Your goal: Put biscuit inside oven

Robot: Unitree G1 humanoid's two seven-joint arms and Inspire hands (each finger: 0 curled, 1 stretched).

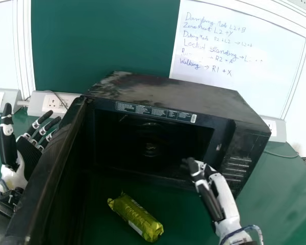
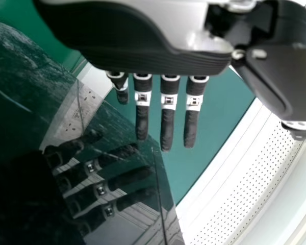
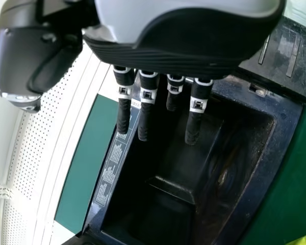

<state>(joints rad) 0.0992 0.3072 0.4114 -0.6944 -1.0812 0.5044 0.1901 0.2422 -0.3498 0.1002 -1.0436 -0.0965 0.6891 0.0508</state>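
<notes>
Robot, table and open oven, seen from the robot's head. The right hand (image 1: 222, 199) is at the mouth of the oven (image 1: 173, 97), near the side away from the door; its fingers are extended and released, grasping nothing. The biscuit (image 1: 136, 217), in a yellow-green wrapper, lies on the table (image 1: 275, 194), outside the oven, to the left of the right hand and nearer the robot, apart from it. The door (image 1: 48, 168) stands open between the biscuit and the left hand (image 1: 29, 153), which is raised just beside the door's outer face, likewise released, fingers straight; its reflection shows in that glossy face. Beyond the right hand, behind the oven, a whiteboard (image 1: 239, 56) bears handwriting.
</notes>
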